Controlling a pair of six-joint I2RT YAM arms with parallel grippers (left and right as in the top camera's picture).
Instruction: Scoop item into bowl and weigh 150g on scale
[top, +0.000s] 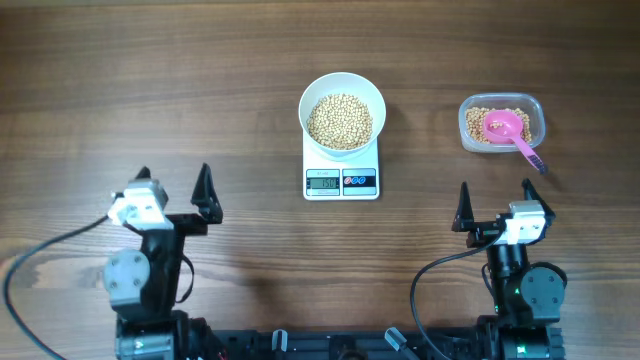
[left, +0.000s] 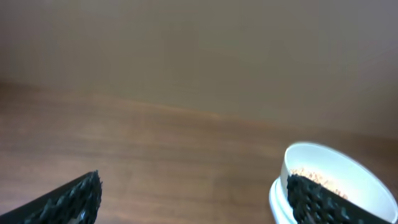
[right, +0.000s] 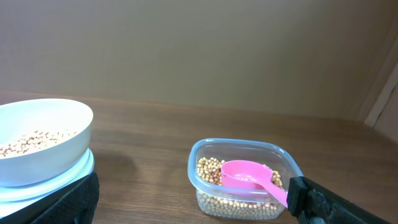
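Observation:
The white bowl (top: 342, 113) stands on the white scale (top: 341, 181) at the table's middle and holds a heap of tan beans (top: 339, 120). Its display (top: 321, 181) is lit, the digits too small to read. The bowl (right: 43, 140) also shows at the left of the right wrist view and the bowl (left: 336, 180) at the lower right of the left wrist view. More beans (right: 214, 173) lie in a clear container (right: 244, 178) with a pink scoop (right: 249, 176) resting in it. My left gripper (top: 174, 186) and right gripper (top: 495, 201) are both open and empty, near the front edge.
The clear container (top: 501, 122) sits to the right of the scale, the pink scoop's handle (top: 529, 155) sticking out over its near right corner. Bare wooden table (top: 150, 80) spreads left and behind. Black cables (top: 40, 260) trail from both grippers.

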